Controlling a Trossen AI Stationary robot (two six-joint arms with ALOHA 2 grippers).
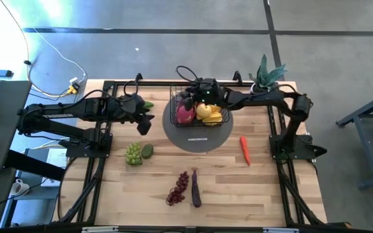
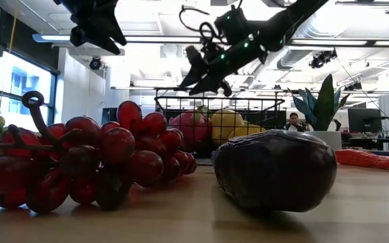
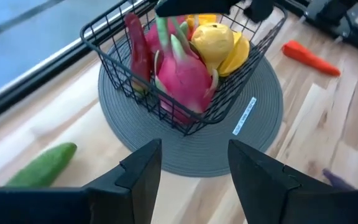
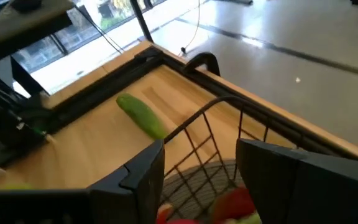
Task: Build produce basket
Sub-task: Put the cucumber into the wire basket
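Note:
The black wire-mesh basket [image 1: 199, 107] stands on a round grey disc [image 1: 198, 137]. It holds a pink dragon fruit [image 3: 185, 78], yellow fruits [image 3: 219, 43] and a red chili [image 3: 135, 46]. My right gripper [image 1: 190, 97] hovers open over the basket's far left corner [image 4: 219, 106], holding nothing. My left gripper [image 1: 144, 123] is open and empty, left of the disc and above the table. A cucumber [image 1: 147, 103] lies on the table left of the basket. Green grapes [image 1: 133, 154], red grapes [image 1: 179, 188] and a purple eggplant [image 1: 195, 188] lie nearer the front.
A red-orange long vegetable [image 1: 245, 149] lies on the table right of the disc. A small green fruit [image 1: 147, 151] lies beside the green grapes. A potted green plant [image 1: 267, 71] stands at the far right corner. Bare wood shows at the front right.

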